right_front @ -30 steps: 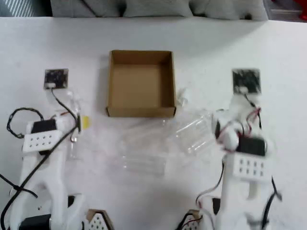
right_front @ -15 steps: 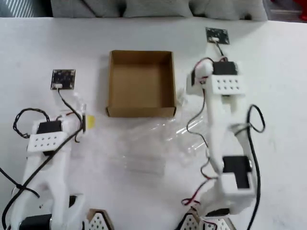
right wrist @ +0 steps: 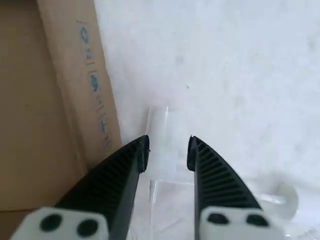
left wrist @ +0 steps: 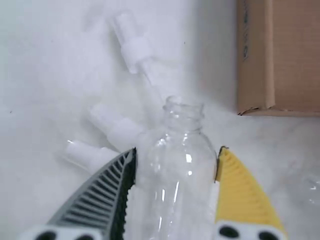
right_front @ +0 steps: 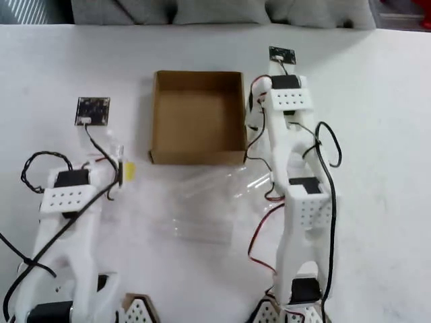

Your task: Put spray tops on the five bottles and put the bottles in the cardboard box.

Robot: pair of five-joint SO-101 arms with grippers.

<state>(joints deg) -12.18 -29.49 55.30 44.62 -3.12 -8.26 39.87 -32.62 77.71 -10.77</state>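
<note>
L end effector [left wrist: 176, 152] clamps clear bottle [left wrist: 175, 192], frame centre, uncapped. R end effector [right wrist: 167, 145], narrowly open, straddles spray top [right wrist: 160, 132] beside cardboard box [right wrist: 75, 85]. Top likely light, rigid, slippery; grip collar.

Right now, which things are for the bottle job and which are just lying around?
Job: cardboard box, bottle in left gripper, lying bottles, loose spray tops, spray top by right gripper.
Lying about: grey shapes, red thing beyond the table.
</note>
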